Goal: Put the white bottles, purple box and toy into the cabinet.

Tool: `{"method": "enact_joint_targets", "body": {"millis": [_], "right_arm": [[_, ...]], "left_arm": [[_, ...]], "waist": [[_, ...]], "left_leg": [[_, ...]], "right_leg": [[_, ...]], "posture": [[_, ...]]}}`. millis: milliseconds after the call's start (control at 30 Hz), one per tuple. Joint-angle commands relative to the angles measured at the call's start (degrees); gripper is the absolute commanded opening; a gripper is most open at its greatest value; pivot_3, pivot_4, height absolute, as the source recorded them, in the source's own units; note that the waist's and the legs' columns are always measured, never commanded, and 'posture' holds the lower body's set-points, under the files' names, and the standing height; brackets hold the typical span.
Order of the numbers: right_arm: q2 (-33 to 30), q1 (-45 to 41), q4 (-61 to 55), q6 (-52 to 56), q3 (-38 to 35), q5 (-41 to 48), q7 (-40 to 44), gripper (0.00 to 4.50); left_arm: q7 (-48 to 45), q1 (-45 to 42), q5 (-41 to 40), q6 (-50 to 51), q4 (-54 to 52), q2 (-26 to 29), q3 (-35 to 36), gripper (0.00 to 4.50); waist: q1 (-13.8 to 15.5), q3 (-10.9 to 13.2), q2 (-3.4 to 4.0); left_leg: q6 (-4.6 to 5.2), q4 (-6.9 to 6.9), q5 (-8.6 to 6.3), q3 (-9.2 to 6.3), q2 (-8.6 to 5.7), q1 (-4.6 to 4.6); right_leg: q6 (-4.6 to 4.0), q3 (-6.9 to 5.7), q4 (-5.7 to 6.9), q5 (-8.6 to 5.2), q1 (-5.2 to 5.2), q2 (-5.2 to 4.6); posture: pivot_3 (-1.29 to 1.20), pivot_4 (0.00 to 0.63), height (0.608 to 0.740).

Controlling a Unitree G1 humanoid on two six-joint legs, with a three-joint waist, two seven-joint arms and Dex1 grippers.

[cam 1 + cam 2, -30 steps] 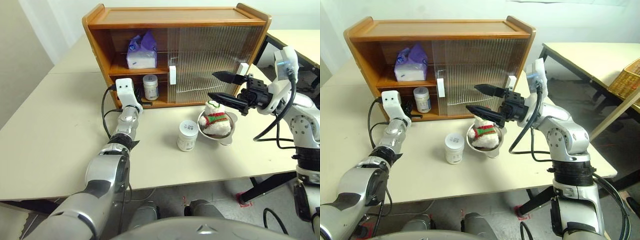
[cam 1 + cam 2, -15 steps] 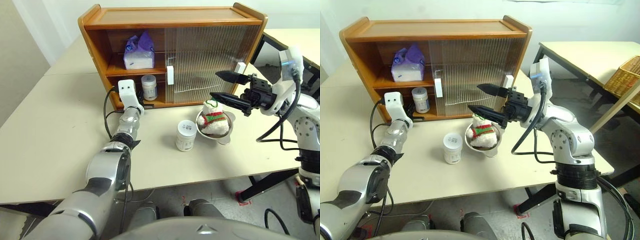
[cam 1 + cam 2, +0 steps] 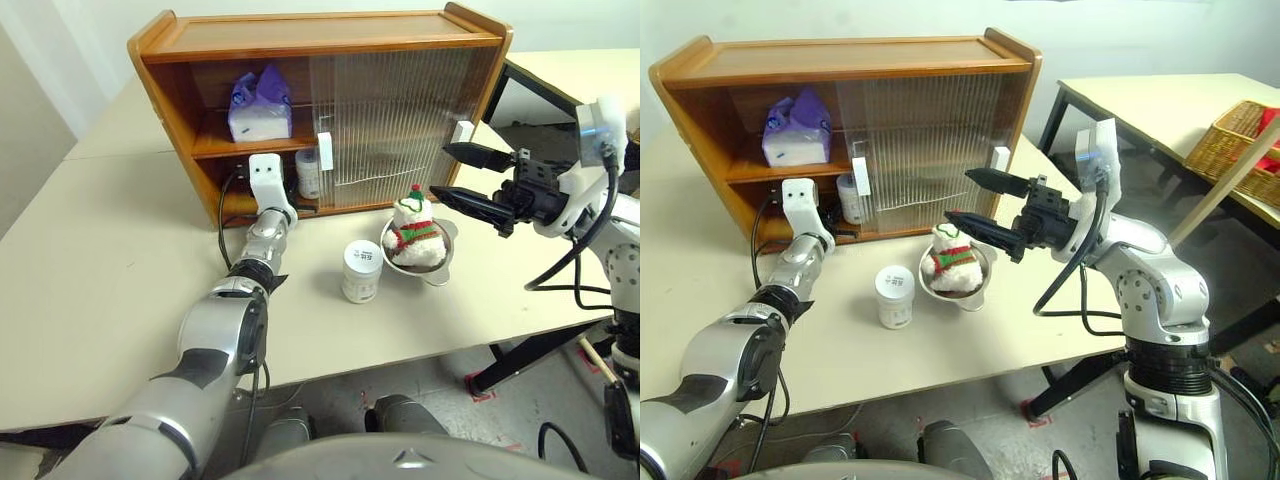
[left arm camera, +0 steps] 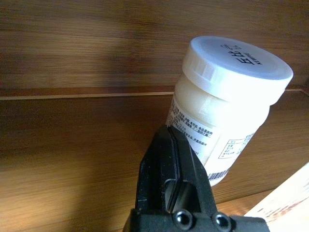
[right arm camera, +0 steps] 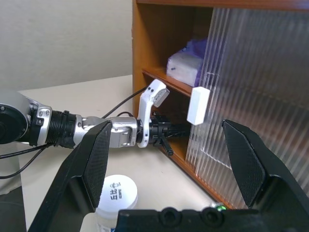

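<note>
The cabinet stands at the back of the table. The purple box sits on its top shelf, at the left. One bottle stands on the bottom shelf below it, just beside the door handle. In front of the cabinet, the other bottle stands on the table. Right beside it, the toy sits in a bowl.

Brightness: even, soft room light across the table.
Shadows: the cabinet keeps its lower shelf dim.
Glare: a pale sheen lies on its ribbed doors.
Focus: the left wrist view shows the near fingers sharply.
Distortion: head views bend at the edges.
</note>
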Motion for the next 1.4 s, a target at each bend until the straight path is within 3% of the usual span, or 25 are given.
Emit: {"method": "enact_joint_targets", "body": {"millis": [33,400,600,700,867,1033,1400], "right_arm": [[-0.34,0.03,-0.63,0.37,-0.35,0.46,-0.14,4.50],[1.32,-3.26,3.54,-0.73,2.07,-0.87,2.09,4.50],[2.40,-5.17,5.95,-1.54,3.43,-1.63,3.41,4.50],[2.70,-5.59,6.57,-1.55,3.82,-1.65,4.06,4.50],[3.20,-6.13,7.68,-2.04,4.21,-2.08,4.65,4.50],[3.67,-6.57,8.26,-2.57,4.57,-2.41,4.77,4.50],[3.55,-6.59,8.03,-2.61,4.32,-2.52,5.12,4.50]], "left_arm": [[0.53,-0.10,-0.06,0.07,0.53,0.81,0.63,0.03],[0.31,4.62,-2.09,-4.10,-3.85,3.59,2.83,0.03],[-12.67,13.95,-6.02,-1.90,-15.70,2.27,1.24,0.03],[-20.18,21.14,-9.10,2.37,-27.48,2.42,-0.20,0.90],[-38.06,32.42,-16.46,10.15,-47.44,5.78,-5.01,2.70],[-48.04,37.67,-18.17,13.32,-54.93,10.46,-8.75,4.45],[-65.83,39.18,-19.58,14.70,-57.41,16.94,-14.79,4.48]], "waist": [[-0.49,0.00,-0.01],[-0.23,0.01,0.00],[1.37,-0.03,0.06],[2.20,-0.06,0.10],[3.96,-0.09,0.13],[5.19,-0.15,0.24],[5.38,-0.32,0.48]], "left_leg": [[0.00,0.00,0.00,0.00,0.00,-0.01],[-0.01,0.00,-0.01,-0.01,-0.03,-0.02],[-0.02,0.00,-0.01,-0.02,-0.03,-0.01],[-0.06,-0.04,-0.04,0.01,-0.03,-0.02],[-0.10,-0.05,-0.05,0.00,0.03,-0.10],[-0.18,-0.08,-0.09,-0.44,0.35,-0.08],[-0.29,-0.18,-0.15,-0.45,1.13,-0.69]], "right_leg": [[0.01,0.00,0.00,0.00,0.00,0.00],[0.03,-0.05,0.00,-0.01,-0.01,0.01],[0.01,-0.05,0.02,-0.01,-0.02,0.01],[-0.07,-0.07,0.04,-0.05,-0.04,0.01],[-0.38,-0.11,0.12,-0.01,-0.20,0.05],[-0.99,0.01,0.14,0.26,-0.32,0.00],[-1.58,0.45,0.27,0.65,-1.26,-0.25]], "posture": [[-0.24,0.000,0.740],[-0.16,0.000,0.740],[-0.13,0.000,0.740],[-0.13,0.000,0.740],[-0.11,0.000,0.740],[-0.10,0.000,0.740],[-0.12,0.000,0.740]]}}
